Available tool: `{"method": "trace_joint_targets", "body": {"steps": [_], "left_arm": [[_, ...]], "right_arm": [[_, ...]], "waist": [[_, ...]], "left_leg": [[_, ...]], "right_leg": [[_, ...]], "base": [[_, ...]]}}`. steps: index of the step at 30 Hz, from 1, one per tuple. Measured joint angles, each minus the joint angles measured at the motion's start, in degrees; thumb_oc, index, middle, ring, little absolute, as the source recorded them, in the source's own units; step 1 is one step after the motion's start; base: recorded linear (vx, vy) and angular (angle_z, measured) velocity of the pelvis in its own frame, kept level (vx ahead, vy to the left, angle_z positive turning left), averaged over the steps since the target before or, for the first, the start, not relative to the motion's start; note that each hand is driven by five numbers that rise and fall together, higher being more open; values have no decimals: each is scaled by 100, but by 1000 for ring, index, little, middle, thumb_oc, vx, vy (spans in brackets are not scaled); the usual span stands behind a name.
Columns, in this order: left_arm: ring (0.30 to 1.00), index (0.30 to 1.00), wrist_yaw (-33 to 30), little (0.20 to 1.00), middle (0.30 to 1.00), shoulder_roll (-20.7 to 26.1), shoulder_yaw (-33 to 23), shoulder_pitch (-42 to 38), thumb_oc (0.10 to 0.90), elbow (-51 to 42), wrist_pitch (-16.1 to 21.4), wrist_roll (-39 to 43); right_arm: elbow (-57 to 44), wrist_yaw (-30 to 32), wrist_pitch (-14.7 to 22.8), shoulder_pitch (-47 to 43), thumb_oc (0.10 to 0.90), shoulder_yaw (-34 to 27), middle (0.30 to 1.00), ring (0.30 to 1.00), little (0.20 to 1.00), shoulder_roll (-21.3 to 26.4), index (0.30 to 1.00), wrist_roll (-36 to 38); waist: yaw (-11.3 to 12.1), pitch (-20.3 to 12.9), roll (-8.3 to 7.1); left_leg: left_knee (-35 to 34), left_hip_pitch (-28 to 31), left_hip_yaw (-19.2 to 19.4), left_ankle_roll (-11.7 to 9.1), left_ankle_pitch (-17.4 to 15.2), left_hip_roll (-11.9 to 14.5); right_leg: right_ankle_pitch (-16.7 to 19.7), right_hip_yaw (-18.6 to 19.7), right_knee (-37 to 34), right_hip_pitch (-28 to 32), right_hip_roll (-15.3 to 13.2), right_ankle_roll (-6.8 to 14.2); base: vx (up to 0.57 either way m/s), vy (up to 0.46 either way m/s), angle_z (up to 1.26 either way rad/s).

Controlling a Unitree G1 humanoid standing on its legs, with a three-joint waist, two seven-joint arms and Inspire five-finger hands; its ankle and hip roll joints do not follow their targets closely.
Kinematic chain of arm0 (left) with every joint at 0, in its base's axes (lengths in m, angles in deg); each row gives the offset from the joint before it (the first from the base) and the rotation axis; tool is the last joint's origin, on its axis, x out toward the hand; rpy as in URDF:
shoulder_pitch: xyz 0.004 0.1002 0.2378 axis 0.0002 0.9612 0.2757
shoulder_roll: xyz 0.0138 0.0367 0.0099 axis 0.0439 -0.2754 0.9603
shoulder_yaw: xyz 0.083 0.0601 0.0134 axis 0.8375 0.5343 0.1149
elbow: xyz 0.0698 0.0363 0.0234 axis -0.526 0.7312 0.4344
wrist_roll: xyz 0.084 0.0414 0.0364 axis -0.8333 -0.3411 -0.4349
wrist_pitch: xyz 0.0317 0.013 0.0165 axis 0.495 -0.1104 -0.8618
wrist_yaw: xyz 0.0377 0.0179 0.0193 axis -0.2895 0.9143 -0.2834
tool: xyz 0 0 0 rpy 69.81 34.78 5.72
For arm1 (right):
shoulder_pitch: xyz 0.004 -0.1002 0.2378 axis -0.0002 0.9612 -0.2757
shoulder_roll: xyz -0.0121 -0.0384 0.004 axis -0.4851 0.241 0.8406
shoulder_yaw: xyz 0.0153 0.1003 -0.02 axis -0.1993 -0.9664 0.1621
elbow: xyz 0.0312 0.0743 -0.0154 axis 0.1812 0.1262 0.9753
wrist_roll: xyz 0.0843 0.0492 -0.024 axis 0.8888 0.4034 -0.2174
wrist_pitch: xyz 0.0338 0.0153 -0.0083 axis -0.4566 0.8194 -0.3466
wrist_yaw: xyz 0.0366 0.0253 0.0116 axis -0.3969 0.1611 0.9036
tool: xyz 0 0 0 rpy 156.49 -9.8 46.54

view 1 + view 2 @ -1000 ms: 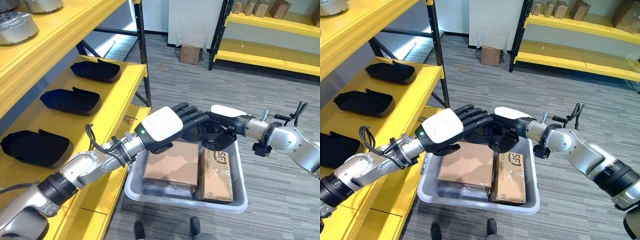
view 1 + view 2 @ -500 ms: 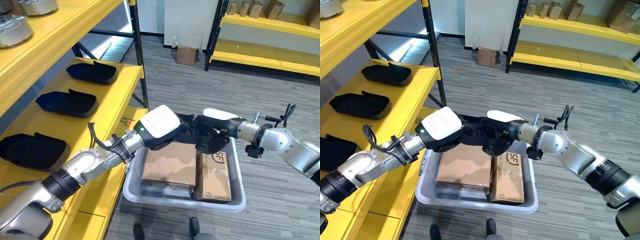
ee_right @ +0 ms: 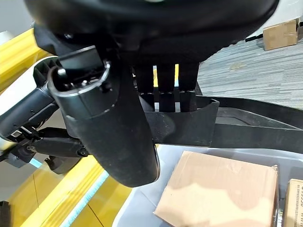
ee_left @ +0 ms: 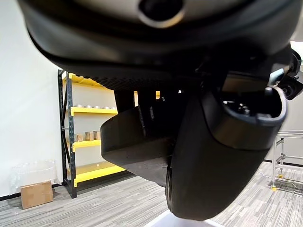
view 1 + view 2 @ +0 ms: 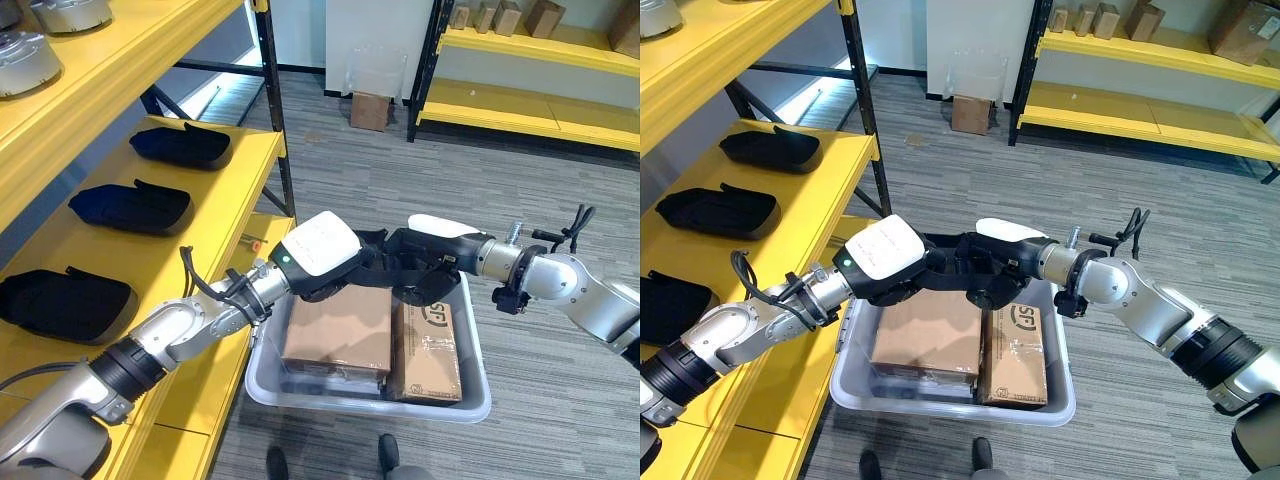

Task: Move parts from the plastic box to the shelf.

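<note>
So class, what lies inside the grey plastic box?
The grey plastic box holds two brown cardboard boxes side by side. Both robot hands, left and right, cover its far end; anything under the boxes is hidden.

head eyes look down on plastic box [image 5: 470, 398]; wrist cameras sit close.

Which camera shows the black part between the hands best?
The right wrist view: the black part stretches past the right hand, which pinches its wall. In both eye views the left hand and right hand cover most of it; the left wrist view gives a close dark shape, hard to read.
</note>
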Motion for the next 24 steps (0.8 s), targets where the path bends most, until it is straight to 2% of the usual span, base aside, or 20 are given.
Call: {"method": "trace_joint_targets", "body": {"steps": [1,4,5,6,7,8,9,12,13,16,18,20,24], "left_arm": [[300,300,-2,300,300,0,-4,7,400,0,-1,2],[300,300,-17,300,300,-9,-114,135,400,12,-11,14],[300,300,11,300,300,-25,-160,195,400,9,-24,5],[300,300,20,300,300,-14,-171,263,400,49,-68,1],[300,300,47,300,300,-15,-207,362,400,73,-99,-7],[300,300,77,300,300,36,-338,669,400,111,-108,-19],[300,300,122,300,300,56,-350,797,400,170,-130,-24],[300,300,279,300,300,89,-589,1415,400,255,-129,-38],[300,300,292,300,300,84,-783,1720,400,233,-122,-35],[300,300,301,300,300,100,-1241,2303,400,225,-175,1],[300,300,339,300,300,99,-1871,2851,400,62,-145,14],[300,300,364,300,300,109,-2416,3258,400,-38,-149,12],[300,300,381,300,300,128,-3144,3752,400,-300,-223,20]], "right_arm": [[0,1,0,17,900,-19,1000,1000,1000,-11,1000,0],[-13,53,1,551,900,-624,1000,1000,1000,-267,1000,35],[-123,59,6,901,900,-1024,1000,1000,1000,-385,1000,100],[-175,114,22,974,900,-1095,1000,1000,1000,-414,1000,276],[-281,127,23,1185,900,-1397,1000,1000,1000,-518,1000,387],[-450,275,112,1660,900,-2124,1000,1000,1000,-885,1000,733],[-508,378,123,1720,900,-2243,1000,1000,1000,-918,1000,888],[-822,401,153,2350,900,-3176,1000,1000,1000,-1079,1000,1227],[-961,400,148,2681,900,-3568,1000,1000,1000,-1146,1000,1313],[-1139,395,136,3401,900,-4158,1000,1000,1000,-1351,1000,1597],[-1343,343,130,4122,900,-4662,1000,1000,1000,-1741,1000,1658],[-1369,334,98,4590,900,-4841,1000,1000,1000,-1939,1000,1703],[-1397,275,1,5177,900,-5004,1000,1000,1000,-2330,1000,1702]], "waist": [[1,0,0],[-10,-9,11],[-9,-15,19],[-28,-21,37],[-69,-28,48],[-117,-34,59],[-160,-38,82],[-173,-49,100],[-152,-49,100],[-185,-49,105],[-174,-51,106],[-177,-56,118],[-190,-67,151]], "left_leg": [[0,5,5,1,-2,0],[-1,32,52,7,-21,-3],[-2,35,56,4,-31,-3],[-2,36,66,1,-36,-7],[-2,40,80,1,-41,-5],[-3,47,93,3,-54,1],[-4,47,106,3,-59,-7],[-22,70,172,-4,-81,2],[-25,73,190,-5,-91,5],[-25,79,205,-5,-102,2],[-27,82,209,-15,-119,6],[-27,82,224,-7,-131,-2],[-28,77,227,18,-167,-6]], "right_leg": [[0,1,0,1,1,0],[-1,17,0,-4,-5,0],[-3,18,-1,-4,-5,-3],[-4,26,0,-10,-9,-2],[-4,37,-1,-16,-9,-1],[-10,44,-1,-16,-4,-4],[-11,55,-1,-27,-9,-4],[-14,117,-3,-47,-3,-3],[-17,140,-3,-54,-1,-5],[-25,156,-4,-59,-3,-5],[-43,159,-6,-62,0,0],[-50,170,-20,-67,-11,8],[-68,180,-36,-83,-19,16]], "base": [[6,0,-4],[8,5,-6],[16,5,-6],[16,7,-5],[16,2,-6],[15,-1,-6],[17,-9,-8],[22,-15,-9],[19,-11,-9],[19,-7,-3],[0,0,0],[0,0,0],[3,-6,-1]]}}
